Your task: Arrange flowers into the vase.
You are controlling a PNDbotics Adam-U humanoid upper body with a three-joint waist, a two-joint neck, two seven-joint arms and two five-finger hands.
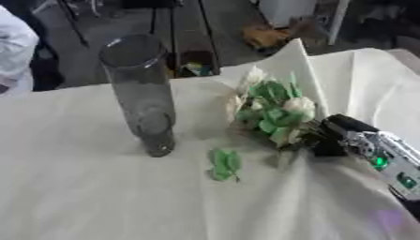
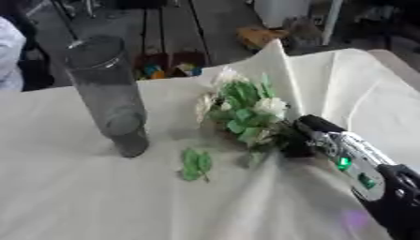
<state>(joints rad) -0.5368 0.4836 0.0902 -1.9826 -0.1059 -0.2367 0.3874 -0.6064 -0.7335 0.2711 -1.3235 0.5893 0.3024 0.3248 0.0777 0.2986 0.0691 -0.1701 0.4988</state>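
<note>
Cream tablecloth (image 1: 98,197) — unlabelled vase (image 1: 141,93), flowers (image 1: 275,110)

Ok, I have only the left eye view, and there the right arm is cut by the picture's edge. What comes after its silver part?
Observer: In the right eye view a black section of the right arm follows the silver part and runs down to the lower right corner.
Operator: Thanks. On the floor past the vase I see only something blue-green. Is there more?
Observer: Yes. In the right eye view the vase covers less of that spot, and several small coloured things show there, some reddish and some blue. I cannot tell what they are.
</note>
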